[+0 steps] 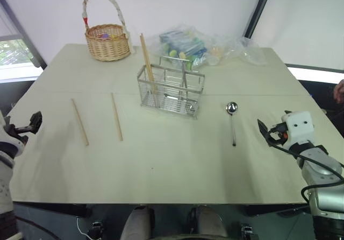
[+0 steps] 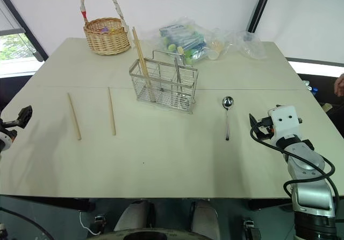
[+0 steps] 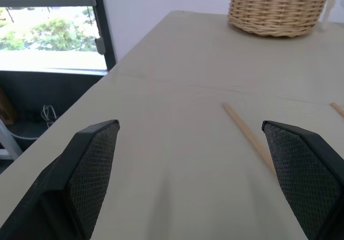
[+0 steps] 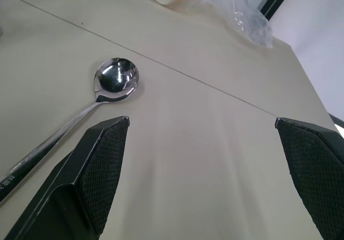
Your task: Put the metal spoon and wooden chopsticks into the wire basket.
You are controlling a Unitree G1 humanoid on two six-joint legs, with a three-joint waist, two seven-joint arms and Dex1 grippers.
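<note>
The wire basket [image 1: 167, 91] stands at the table's middle back, and two wooden chopsticks lean upright in its left compartment. Two more wooden chopsticks [image 1: 80, 121] [image 1: 116, 116] lie flat to its left. To the basket's right the metal spoon [image 1: 232, 120] lies with its bowl pointing away from me. My left gripper [image 1: 33, 122] hovers open at the table's left edge; the nearer chopstick [image 3: 250, 140] lies ahead of it. Just right of the spoon [image 4: 115, 78], my right gripper [image 1: 266, 130] is open and holds nothing.
A round wicker basket [image 1: 107, 41] with a tall wrapped handle stands at the back left. Clear plastic bags [image 1: 188, 43] of small items lie behind the wire basket. A person's hand [image 1: 339, 91] shows at the right edge. A window is beyond the left edge.
</note>
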